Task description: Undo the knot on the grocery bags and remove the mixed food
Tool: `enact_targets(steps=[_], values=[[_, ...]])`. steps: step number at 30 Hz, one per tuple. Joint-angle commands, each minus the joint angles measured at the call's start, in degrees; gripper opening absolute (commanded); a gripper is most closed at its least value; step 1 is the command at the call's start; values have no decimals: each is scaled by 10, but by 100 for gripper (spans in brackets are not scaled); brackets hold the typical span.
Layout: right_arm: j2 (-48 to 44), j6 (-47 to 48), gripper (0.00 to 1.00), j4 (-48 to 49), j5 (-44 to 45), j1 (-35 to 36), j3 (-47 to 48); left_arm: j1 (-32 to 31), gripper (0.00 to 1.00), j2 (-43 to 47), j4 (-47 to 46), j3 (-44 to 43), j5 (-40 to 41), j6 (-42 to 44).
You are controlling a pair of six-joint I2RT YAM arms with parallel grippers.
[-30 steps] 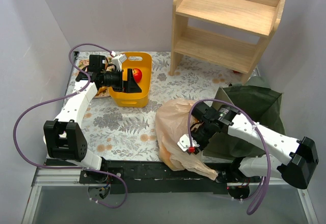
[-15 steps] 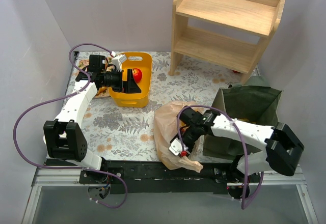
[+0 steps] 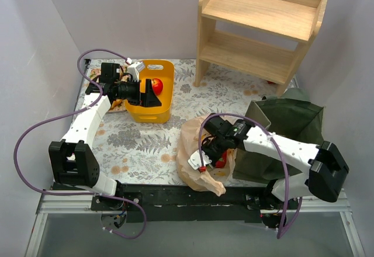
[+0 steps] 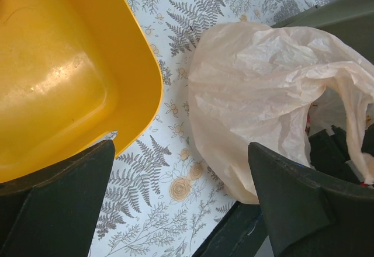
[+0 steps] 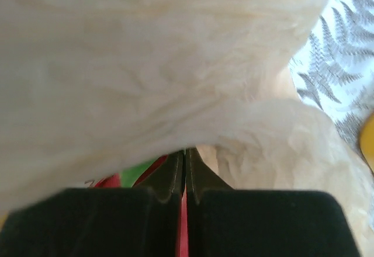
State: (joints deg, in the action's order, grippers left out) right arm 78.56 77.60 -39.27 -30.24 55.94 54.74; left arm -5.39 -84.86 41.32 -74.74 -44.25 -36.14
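The thin tan plastic bag lies crumpled near the table's front edge, beside the dark green tote. No knot shows as such. My right gripper reaches into the bag's mouth. In the right wrist view its fingers are pressed together, shut, with the tips under a fold of tan film. I cannot tell whether they pinch the film. A red-and-green food item lies just below them. My left gripper hangs open over the yellow basket, which holds a red food piece.
A wooden two-level shelf stands at the back right. In the left wrist view, the yellow basket is at the left, the tan bag at the right, and fern-print cloth between them. A black rail runs along the front edge.
My right gripper has moved left and deeper into the tan bag, and its jaws have gone from apart to shut. The bag has bunched up and shrunk. The left arm has stayed still.
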Motion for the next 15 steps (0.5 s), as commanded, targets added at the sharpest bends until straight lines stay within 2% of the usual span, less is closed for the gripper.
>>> enact_targets(steps=[1, 7, 15], values=[[-59, -20, 1, -75, 30, -29, 73, -1, 98, 22, -14, -21, -4, 7], [-98, -51, 1, -158, 31, -43, 142, -1, 98, -1, -25, -50, -21, -2], [-124, -217, 1, -134, 1, -59, 220, -1, 98, -22, -34, -86, -65, -6]])
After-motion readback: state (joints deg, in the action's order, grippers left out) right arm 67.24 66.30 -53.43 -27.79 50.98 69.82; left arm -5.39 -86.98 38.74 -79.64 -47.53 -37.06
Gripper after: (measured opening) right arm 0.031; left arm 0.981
